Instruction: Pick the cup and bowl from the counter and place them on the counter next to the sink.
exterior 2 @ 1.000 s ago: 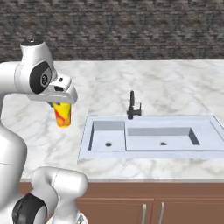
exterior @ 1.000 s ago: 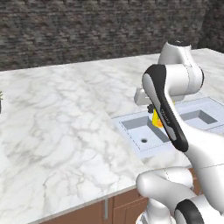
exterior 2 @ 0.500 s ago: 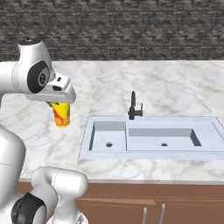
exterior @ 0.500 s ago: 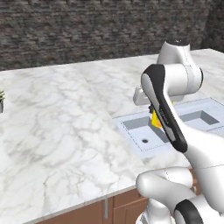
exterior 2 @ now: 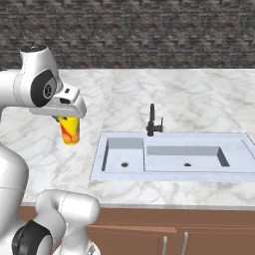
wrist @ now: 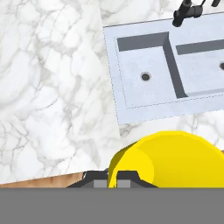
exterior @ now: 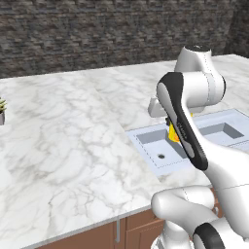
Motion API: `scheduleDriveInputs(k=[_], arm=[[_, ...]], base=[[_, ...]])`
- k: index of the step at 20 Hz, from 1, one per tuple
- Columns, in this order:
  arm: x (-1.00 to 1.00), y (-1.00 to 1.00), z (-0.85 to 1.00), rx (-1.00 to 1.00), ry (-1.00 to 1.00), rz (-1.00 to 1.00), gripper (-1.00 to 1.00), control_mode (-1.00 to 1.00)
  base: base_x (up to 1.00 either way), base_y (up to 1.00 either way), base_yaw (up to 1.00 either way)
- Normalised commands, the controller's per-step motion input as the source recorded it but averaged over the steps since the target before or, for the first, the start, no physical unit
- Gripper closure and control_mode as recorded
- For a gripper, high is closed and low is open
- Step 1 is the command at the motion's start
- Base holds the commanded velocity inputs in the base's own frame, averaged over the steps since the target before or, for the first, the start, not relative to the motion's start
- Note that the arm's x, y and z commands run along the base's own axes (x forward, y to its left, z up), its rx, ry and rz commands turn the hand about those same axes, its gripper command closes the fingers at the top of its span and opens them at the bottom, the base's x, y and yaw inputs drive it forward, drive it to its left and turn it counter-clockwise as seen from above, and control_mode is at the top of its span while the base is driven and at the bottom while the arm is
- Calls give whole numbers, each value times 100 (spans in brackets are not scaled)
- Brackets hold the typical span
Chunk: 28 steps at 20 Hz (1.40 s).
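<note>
While the gripper is clamped shut on the cup, that yellow vessel hangs upright below the fingers, clear of the counter, with its long axis roughly vertical. Bare marble lies directly beneath it, and the sink sits just to its right, so the set-down likely calls for a straight descent. Farther back stands the black faucet; the cup's orange-red mark carries no readable writing.
</note>
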Motion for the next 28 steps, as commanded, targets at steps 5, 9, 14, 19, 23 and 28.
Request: scheduleDriveInputs(k=[5,9,14,19,23,28], arm=[[0,0,-3,0,0,0,100,-100],[0,0,-44,13,0,0,100,-100],[0,1,-39,12,0,0,100,-100],[10,0,-25,2,-2,3,100,-100],[10,21,-22,-5,0,0,100,-100],[6,22,-33,-4,0,0,100,-100]], base=[[0,0,0],[0,0,0],[0,0,0],[0,0,0],[0,0,0],[0,0,0]])
